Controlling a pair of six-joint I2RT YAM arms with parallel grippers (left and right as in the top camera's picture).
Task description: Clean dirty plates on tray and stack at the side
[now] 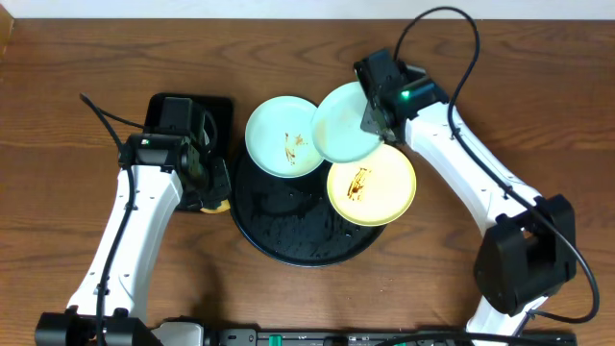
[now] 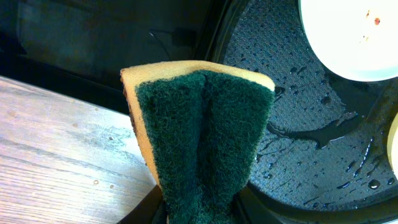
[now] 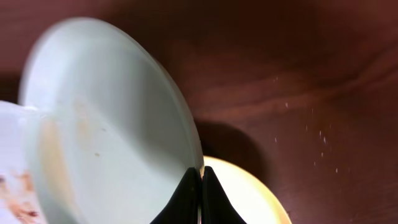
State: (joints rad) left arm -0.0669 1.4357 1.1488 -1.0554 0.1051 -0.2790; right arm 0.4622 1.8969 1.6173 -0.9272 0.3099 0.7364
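Wiping step: the right gripper, clamped on the rim of the far-right mint plate, holds it tilted, apparently above the tray; next, set it down on the tray, keeping the left gripper closed on the sponge.

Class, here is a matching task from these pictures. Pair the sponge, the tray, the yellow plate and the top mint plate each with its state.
Column one
1. sponge
2. tray
3. yellow plate
4. top mint plate

Column two
a. pinched at its rim by the right gripper
b. black, wet with droplets
c. dark brown smear in its middle
d. clamped in the left gripper

Pairs: 1-d, 2-b, 3-c, 4-a
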